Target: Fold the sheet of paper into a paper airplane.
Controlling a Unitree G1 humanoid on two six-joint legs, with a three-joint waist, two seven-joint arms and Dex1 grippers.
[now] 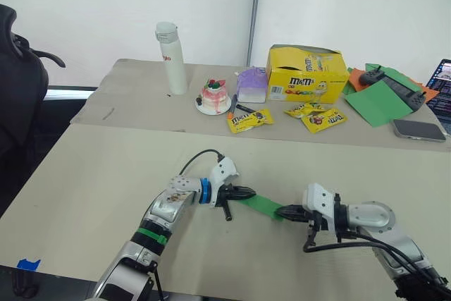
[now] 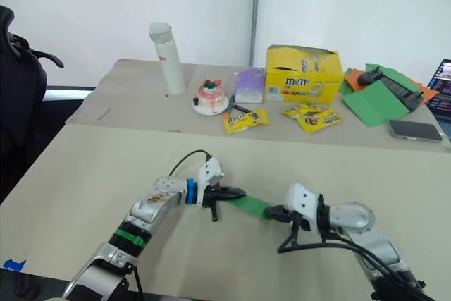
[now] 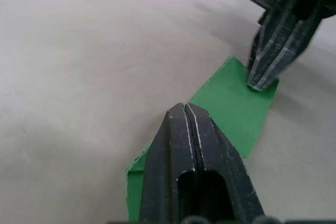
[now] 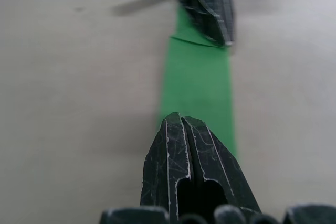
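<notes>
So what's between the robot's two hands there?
The folded green paper spans the gap, each end under a shut hand, left and right; the eye views show nothing else there.

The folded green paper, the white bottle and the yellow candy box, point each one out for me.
green paper (image 1: 262, 206): left eye view, middle of the strip.
white bottle (image 1: 173, 61): left eye view, mid body.
yellow candy box (image 1: 304, 79): left eye view, front face.

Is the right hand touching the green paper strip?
Touching. In the left wrist view, the right hand's closed tip presses on the green paper strip's far end.
</notes>
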